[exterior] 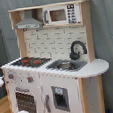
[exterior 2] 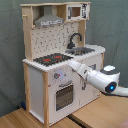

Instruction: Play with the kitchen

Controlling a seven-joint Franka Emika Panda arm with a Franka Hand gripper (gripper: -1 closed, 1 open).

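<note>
Nearest to the camera in the second exterior view, the white robot arm enters from the lower right of the frame, with a blue light on its bulky joint at the right edge. It tapers up and left toward the front of the kitchen. Its gripper end is in the air in front of the kitchen, short of the counter; cannot tell how far the fingers are apart or whether they hold anything.

Kitchen stands on a light-wood floor, centre of the frame in both exterior views, against a grey curtain backdrop. It has a white body with light-wood side panels.

Front face, second exterior view: oven door with a dark slatted window at lower centre, and knobs above it.

Counter level, first exterior view: black stovetop with red rings at centre left, sink right of it, and black faucet arching over the sink's far side. A white tiled backsplash runs behind.

Top shelf, first exterior view: grey hood at upper left, and microwave with a button panel at upper centre-right.

A pale rounded shape sits at the bottom left edge of the first exterior view; identity unclear.
</note>
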